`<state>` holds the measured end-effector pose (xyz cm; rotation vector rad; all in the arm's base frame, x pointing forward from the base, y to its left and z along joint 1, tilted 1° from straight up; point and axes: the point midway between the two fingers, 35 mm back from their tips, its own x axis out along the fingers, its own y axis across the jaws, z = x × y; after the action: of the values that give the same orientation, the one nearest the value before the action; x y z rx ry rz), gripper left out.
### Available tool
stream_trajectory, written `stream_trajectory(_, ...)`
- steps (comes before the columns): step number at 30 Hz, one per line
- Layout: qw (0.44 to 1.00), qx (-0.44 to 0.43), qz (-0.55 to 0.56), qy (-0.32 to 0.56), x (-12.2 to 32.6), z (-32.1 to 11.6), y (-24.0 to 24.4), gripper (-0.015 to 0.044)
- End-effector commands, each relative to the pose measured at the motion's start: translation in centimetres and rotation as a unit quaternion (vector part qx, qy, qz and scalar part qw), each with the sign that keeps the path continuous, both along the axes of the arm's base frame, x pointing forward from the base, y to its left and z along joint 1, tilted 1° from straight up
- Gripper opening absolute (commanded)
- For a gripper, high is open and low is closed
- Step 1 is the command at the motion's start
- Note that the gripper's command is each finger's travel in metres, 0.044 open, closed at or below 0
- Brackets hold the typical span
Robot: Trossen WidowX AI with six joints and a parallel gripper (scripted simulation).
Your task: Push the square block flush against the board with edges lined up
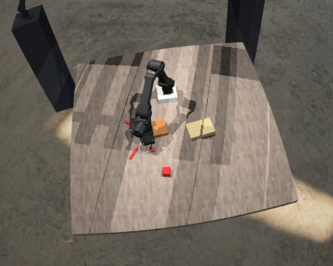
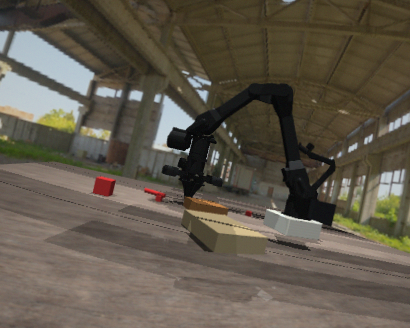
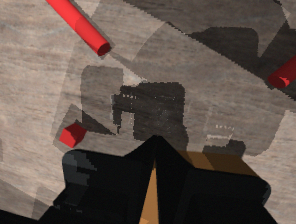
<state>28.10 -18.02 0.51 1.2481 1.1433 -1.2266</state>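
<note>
The orange square block (image 1: 160, 127) (image 2: 207, 205) (image 3: 220, 162) lies flat on the table, partly hidden by the arm in the top view. The tan board (image 1: 201, 129) (image 2: 227, 231) lies flat to its right in the top view, with a gap of table between them. My gripper (image 1: 151, 147) (image 2: 188, 195) (image 3: 156, 139) is shut and empty, pointing down. Its tips are low, near the block's front left corner in the top view; whether they touch the block cannot be told. The block also shows behind the fingers in the wrist view.
A red cube (image 1: 166, 171) (image 2: 104, 186) stands in front. A small red piece (image 1: 153, 150) (image 3: 73, 135) lies close to the fingertips. One red rod (image 1: 133, 153) (image 3: 80, 25) lies left of them, another (image 1: 128, 122) (image 3: 285, 75) beside the arm. The white base (image 1: 167, 96) (image 2: 292, 225) is behind.
</note>
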Motion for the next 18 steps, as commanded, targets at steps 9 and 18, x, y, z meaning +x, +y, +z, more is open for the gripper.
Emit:
stream_trajectory(9, 1.000, 0.004, 0.000, 0.002, 0.0, -0.2, 0.5, 0.0000)
stream_trajectory(18, 1.000, 0.004, 0.000, 0.002, 0.1, -0.1, -1.0, 0.0000)
